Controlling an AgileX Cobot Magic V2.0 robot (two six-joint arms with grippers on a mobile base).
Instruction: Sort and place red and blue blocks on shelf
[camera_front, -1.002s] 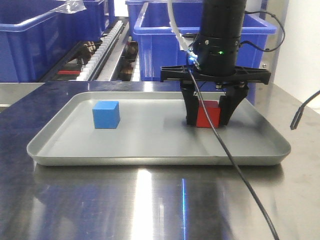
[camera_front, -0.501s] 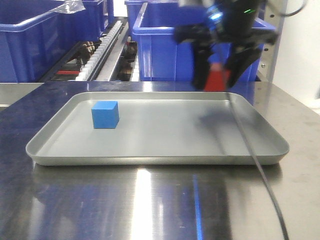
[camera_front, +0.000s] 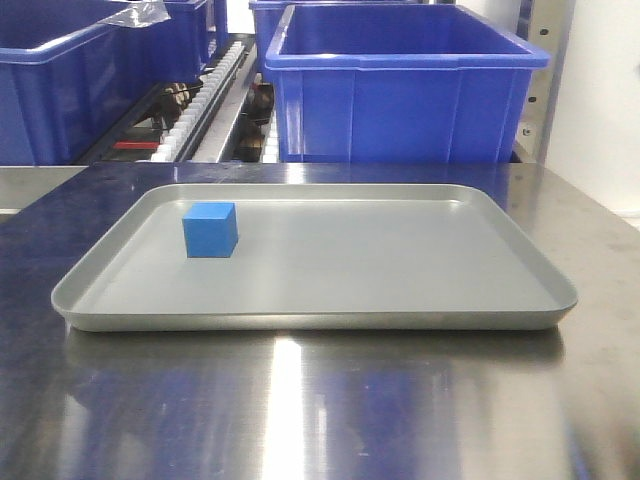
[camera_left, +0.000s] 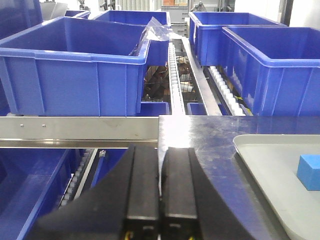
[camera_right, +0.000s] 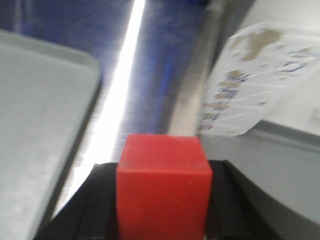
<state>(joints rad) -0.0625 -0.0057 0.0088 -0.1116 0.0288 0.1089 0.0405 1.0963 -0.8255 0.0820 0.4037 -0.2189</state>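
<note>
Right wrist-mounted footage shows the red block (camera_right: 162, 192) clamped between the right fingers (camera_right: 97, 205), held off the tray (camera_right: 40, 110), presumably for carriage to the shelf (camera_left: 75, 131). The blue block (camera_front: 210, 229) lies on the tray, and the left fingers (camera_left: 142, 190) are pressed together, empty.

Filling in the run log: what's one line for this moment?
right gripper: shut on small red cube | left gripper: shut, empty | small blue cube: on shallow grey tray

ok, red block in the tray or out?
Out. The tray holds only the blue block; the red block sits clamped in the right gripper, beyond the tray's edge.
</note>
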